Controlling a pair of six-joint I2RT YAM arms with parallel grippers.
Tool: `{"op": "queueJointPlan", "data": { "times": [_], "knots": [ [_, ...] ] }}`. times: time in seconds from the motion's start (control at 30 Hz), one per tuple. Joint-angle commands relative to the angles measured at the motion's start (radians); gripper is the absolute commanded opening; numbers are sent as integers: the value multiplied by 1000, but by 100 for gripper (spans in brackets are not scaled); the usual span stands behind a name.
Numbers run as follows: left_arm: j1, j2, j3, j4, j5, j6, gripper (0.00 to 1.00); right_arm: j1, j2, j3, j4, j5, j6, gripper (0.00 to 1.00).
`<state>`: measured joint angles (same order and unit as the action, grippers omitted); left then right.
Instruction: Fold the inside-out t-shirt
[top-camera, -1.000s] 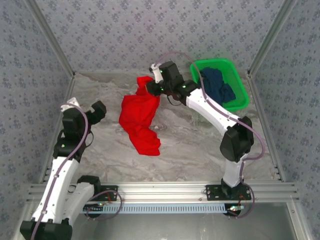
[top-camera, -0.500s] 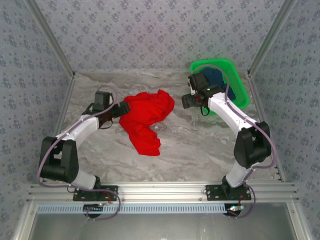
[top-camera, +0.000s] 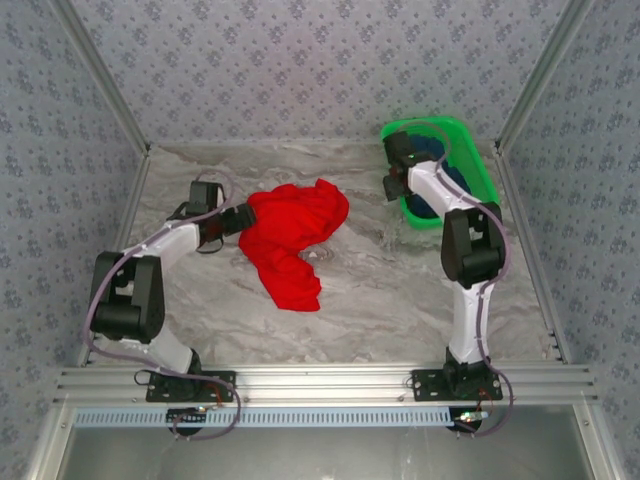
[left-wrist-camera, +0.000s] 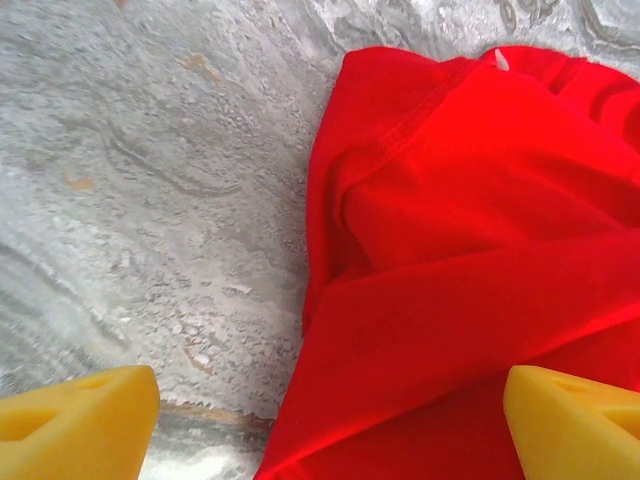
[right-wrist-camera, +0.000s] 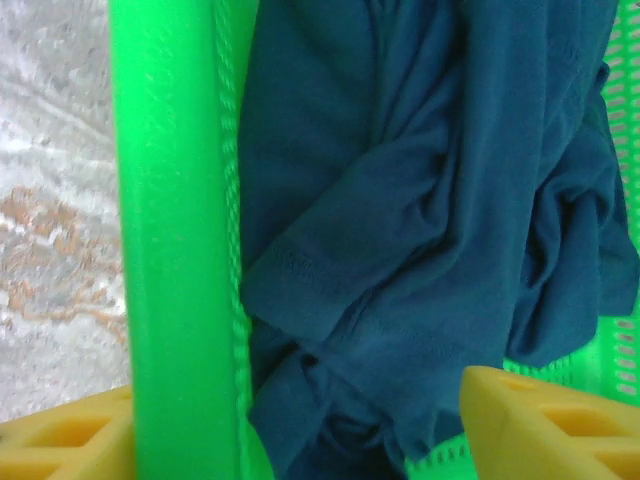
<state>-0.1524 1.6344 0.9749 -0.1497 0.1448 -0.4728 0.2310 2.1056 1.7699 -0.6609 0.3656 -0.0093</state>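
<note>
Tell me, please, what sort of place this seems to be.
Most likely a robotics lab test cell, not a home: the marble-look table is boxed in by patterned panels on a metal frame, with a red t-shirt and a green basket of dark blue clothing laid out.

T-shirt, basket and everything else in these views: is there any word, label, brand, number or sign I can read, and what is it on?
No text can be read anywhere.
Red t-shirt: the cloth that shows is plain, with no lettering.
Small white tag at the shirt's far edge, left wrist view: too small to read.
Navy garment and green basket: no markings on them.
</note>
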Motion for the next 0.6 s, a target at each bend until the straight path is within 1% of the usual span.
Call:
{"op": "queueJointPlan", "data": {
  "times": [0.0,0.07,0.17,0.3,0.33,0.43,0.5,0.57],
  "knots": [
    [2,48,44,9,73,20,86,-60,29,75,19,-29,39,67],
    [1,62,45,15,94,12,85,-88,39,95,21,-19,58,63],
    [2,75,50,18,123,11,80,-132,50,132,14,-27,79,60],
    [2,95,56,12,147,13,73,-162,50,169,4,-38,82,60],
    [1,100,56,13,155,10,72,-163,48,176,3,-40,77,61],
    [2,112,51,29,187,1,67,-136,3,163,9,-46,71,71],
    [1,121,49,39,209,-6,62,-81,-71,83,54,-53,29,78],
    [2,119,44,47,230,-14,54,-12,-153,-12,127,-64,-1,80]
  ]
}}
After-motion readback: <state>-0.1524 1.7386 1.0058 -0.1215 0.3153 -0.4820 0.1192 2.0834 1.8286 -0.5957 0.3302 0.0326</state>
